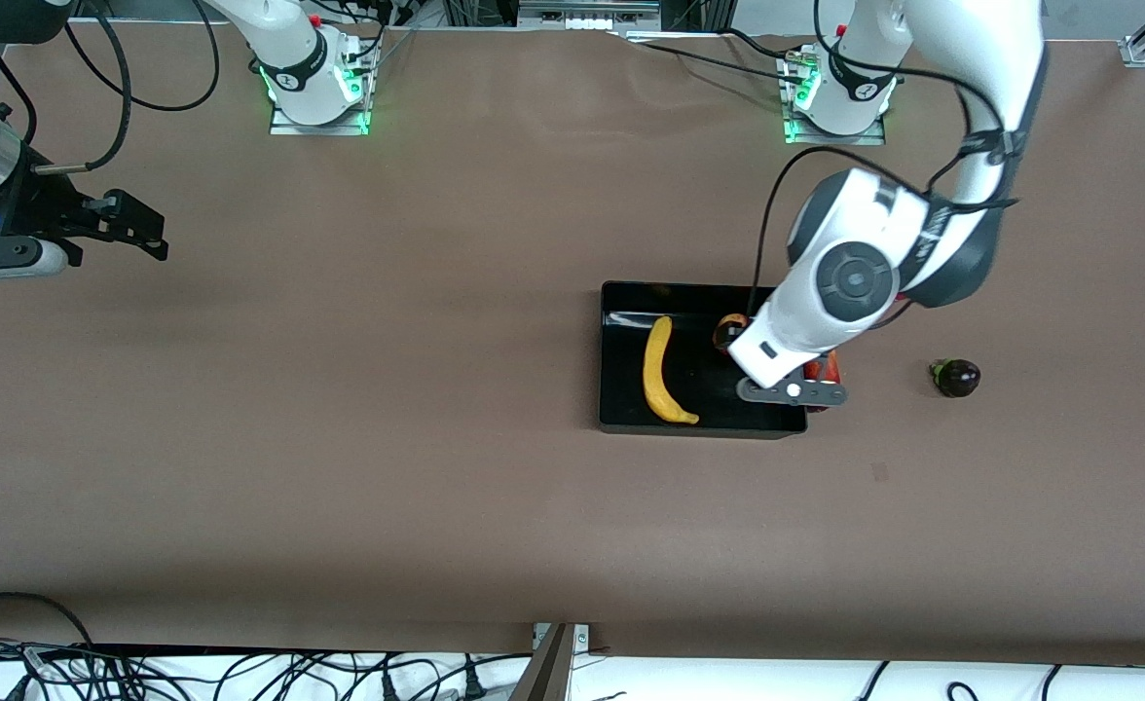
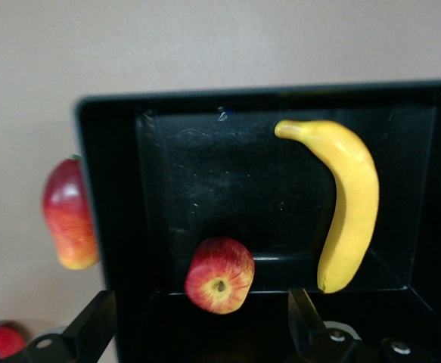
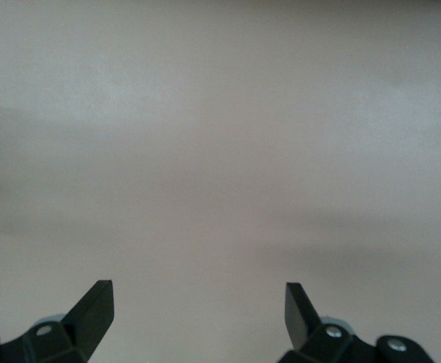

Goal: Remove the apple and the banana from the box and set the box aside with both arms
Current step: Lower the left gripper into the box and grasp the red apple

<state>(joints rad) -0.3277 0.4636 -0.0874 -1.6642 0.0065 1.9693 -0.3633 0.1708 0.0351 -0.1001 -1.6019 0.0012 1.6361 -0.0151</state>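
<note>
Front view: left arm bends down over the box [image 1: 621, 360], left gripper [image 2: 197, 333] spread wide and empty above the wall at the left arm's end. Banana [image 2: 349, 204] and apple [image 2: 220, 274] lie inside; mango [image 2: 69, 215] touches that wall outside; purple fruit [image 1: 956, 378] sits well apart. Right gripper [image 3: 197, 318] waits wide open over bare table [image 3: 220, 151]

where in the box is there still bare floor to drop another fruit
The bare patch in the box lies between the banana and the apple. It is crowded at the wall toward the left arm's end, where the open left gripper hangs over the apple and the mango lies just outside.
</note>
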